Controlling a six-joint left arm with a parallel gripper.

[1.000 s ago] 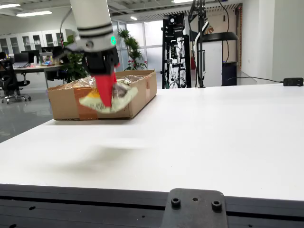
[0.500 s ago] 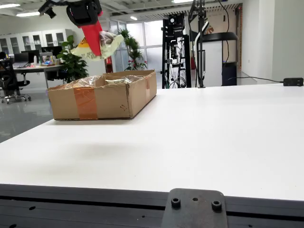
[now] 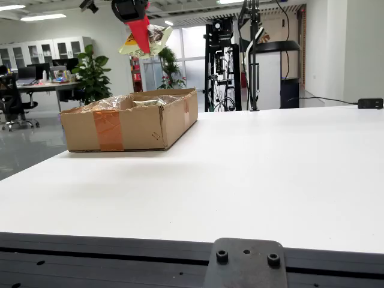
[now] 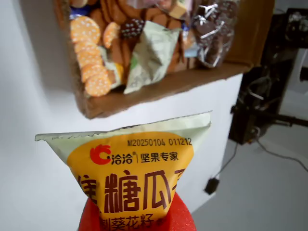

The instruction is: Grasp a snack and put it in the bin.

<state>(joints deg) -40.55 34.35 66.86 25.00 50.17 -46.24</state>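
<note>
So the end effector [image 3: 141,31] is way up at the top of the fixed view, red fingers [image 3: 143,35] clamped on a snack packet [image 3: 143,43], pale green and yellow with an orange label. In the wrist view you can see the packet [image 4: 132,168] pinched from below by the red pads [image 4: 179,216], sticking out ahead of the camera with its sealed edge furthest out.

The thing that matters here: where's the cardboard box [image 3: 129,125] relative to the packet? From the fixed view the box sits near the far left corner of the white counter [image 3: 270,174], and the packet hangs high above it, roughly over the box's right half. Depth is hard to call from that angle, though. The wrist view shows the box [image 4: 159,89] ahead of the packet, not straight under it, already stuffed with cookies and other wrapped snacks [image 4: 154,53], with bare counter [image 4: 29,183] underneath.

My guess is it needs to carry a bit further over the box rim and come down before letting go, otherwise the bag could land on the counter.
</note>
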